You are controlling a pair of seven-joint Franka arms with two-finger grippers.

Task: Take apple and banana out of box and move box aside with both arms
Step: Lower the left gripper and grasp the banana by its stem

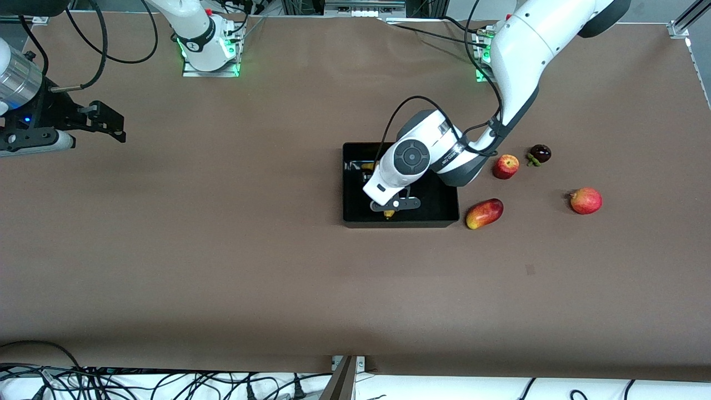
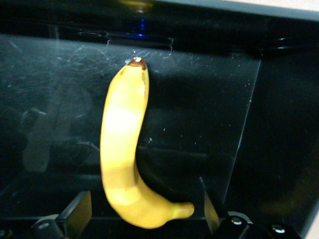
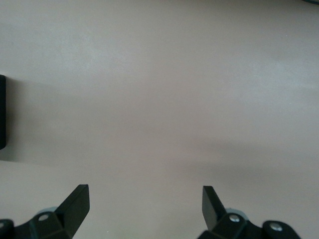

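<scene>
The banana (image 2: 127, 154) lies on the floor of the black box (image 1: 439, 214), and the left wrist view shows it whole, curved, with its dark tip toward one wall and its stubby end between the two fingers (image 2: 75, 211) of the left gripper (image 1: 393, 206). Those fingers stand apart on either side of the fruit without pressing on it, so the banana rests free in the box. In the front view only small yellow bits of the banana peek out from under the left arm's wrist, which hangs low over the middle of the box. The box sits near the centre of the bench (image 1: 222, 266), somewhat toward the left arm's end. The apple (image 1: 505, 166) stands on the bench just outside the box, toward the left arm's end and close to the arm's elbow. Nearer the front camera than the apple, the oval mango (image 1: 484, 213) lies just beside the box's corner. A small dark fruit (image 1: 539, 154) sits near the apple, and a round red fruit (image 1: 585, 200) lies well apart, still closer to the left arm's end. The right gripper (image 3: 144, 204) waits over bare bench at the right arm's end, its fingers spread wide and holding nothing.
</scene>
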